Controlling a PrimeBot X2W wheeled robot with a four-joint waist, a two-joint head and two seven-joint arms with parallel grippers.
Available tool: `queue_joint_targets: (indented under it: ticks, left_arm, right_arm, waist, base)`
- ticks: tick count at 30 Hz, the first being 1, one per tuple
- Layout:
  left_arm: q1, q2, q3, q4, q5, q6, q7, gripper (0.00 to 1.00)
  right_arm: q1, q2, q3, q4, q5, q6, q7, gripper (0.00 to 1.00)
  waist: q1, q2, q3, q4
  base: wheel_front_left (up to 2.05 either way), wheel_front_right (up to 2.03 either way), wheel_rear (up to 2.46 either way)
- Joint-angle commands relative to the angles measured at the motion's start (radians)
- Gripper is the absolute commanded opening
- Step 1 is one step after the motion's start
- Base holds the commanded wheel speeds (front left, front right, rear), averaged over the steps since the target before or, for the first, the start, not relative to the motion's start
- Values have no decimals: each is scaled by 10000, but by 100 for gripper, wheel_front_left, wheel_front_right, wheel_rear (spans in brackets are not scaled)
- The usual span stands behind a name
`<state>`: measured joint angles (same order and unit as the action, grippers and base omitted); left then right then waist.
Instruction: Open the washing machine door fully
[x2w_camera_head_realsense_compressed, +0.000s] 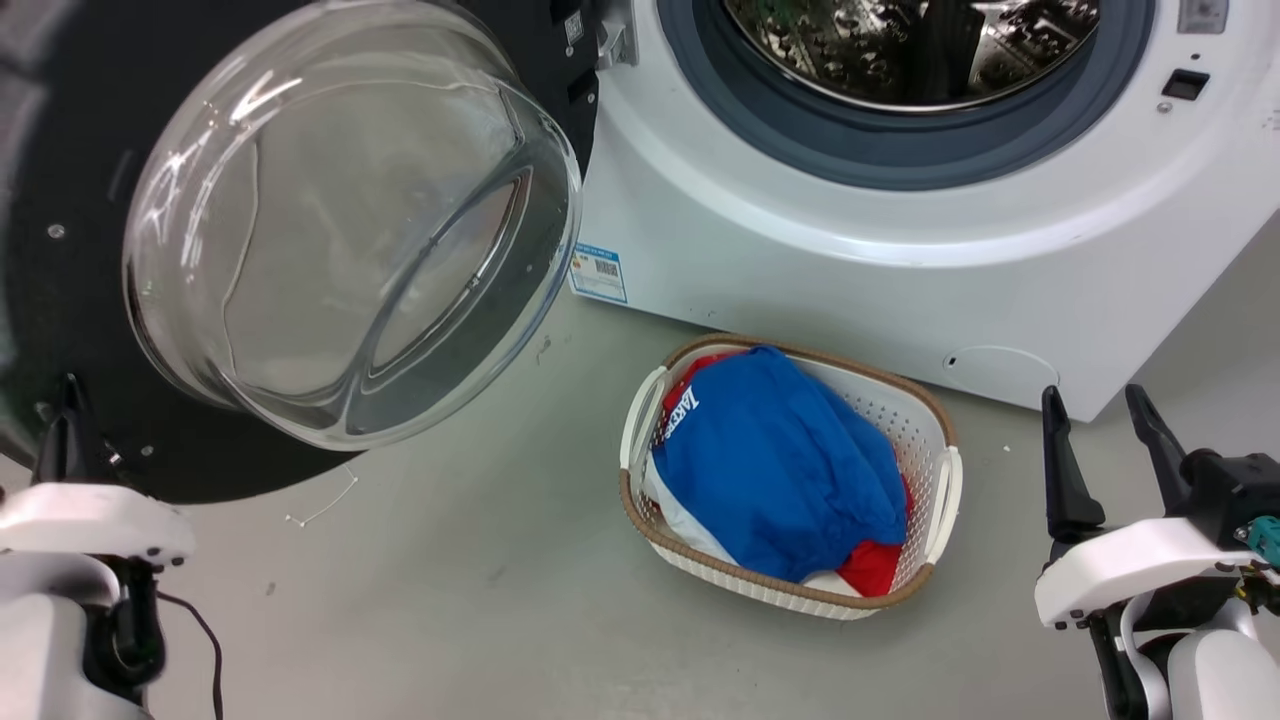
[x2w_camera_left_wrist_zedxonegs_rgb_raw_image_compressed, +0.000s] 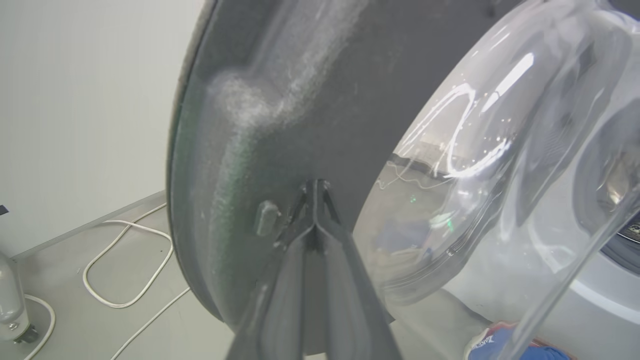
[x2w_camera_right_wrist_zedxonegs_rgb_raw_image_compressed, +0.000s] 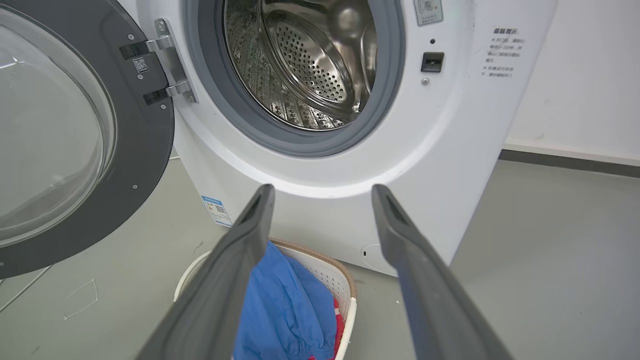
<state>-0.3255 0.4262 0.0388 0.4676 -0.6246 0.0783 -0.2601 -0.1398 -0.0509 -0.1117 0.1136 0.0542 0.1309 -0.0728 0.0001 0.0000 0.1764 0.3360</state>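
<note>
Two claws: left claw (x2w_camera_left_wrist_zedxonegs_rgb_raw_image_compressed: 315, 200) pinched closed, empty, tips against the door (x2w_camera_head_realsense_compressed: 340, 230) rim; right claw (x2w_camera_head_realsense_compressed: 1092, 400) spread wide, empty. Door hangs at nine o'clock of the washer (x2w_camera_head_realsense_compressed: 800, 250); push steadily outward without slipping.

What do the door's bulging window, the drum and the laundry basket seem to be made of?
Door window: clear, glossy glass or perhaps hard plastic; sharp light reflections. Drum: polished metal, likely steel; mirror glints, punched holes. Laundry basket: white matte plastic, perforated walls; brown rim looks woven.
</note>
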Motion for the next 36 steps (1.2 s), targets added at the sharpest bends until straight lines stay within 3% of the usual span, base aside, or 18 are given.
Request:
queue_joint_targets:
  ticks: [1,11,18,27,29,30,31,36]
  left_arm:
    - [255,-112,86,-114,130,42,-68,0]
    - [2066,-917,-96,-1733,1067,308,-62,0]
    - [3421,-1208,-998,-3303,1665,573,418,0]
    - [3399,-1785,-2249,-3827,1987,343,734,0]
    - [3310,-1845,-2411,-3638,1994,222,729,47]
    - [3261,-1919,-2458,-3544,1960,186,691,84]
    - [3204,-1935,-2509,-3418,1965,129,677,100]
    - [3004,-2042,-2612,-2918,2044,80,419,100]
  right_arm:
    - [98,14,16,75,82,-3,-79,100]
    - [659,14,184,474,295,-3,-243,100]
    - [972,11,288,556,470,-3,-267,100]
    - [982,12,633,563,545,-3,-266,100]
    - [949,14,730,596,572,-3,-277,100]
    - [902,14,792,610,582,-3,-282,100]
    - [844,14,849,632,588,-3,-277,100]
    - [646,14,1094,714,618,-3,-314,100]
  waist:
    - [-1,0,-172,-28]
    - [-1,0,-1183,-136]
    - [-1,0,-1686,-478]
    - [-1,0,-1790,-1295]
    - [-1,0,-1798,-1525]
    - [-1,0,-1795,-1646]
    - [-1,0,-1791,-1766]
    - [-1,0,-1805,-2405]
  base:
    - [0,0,0]
    - [0,0,0]
    - [0,0,0]
    - [0,0,0]
    - [0,0,0]
    - [0,0,0]
    - [0,0,0]
    - [0,0,0]
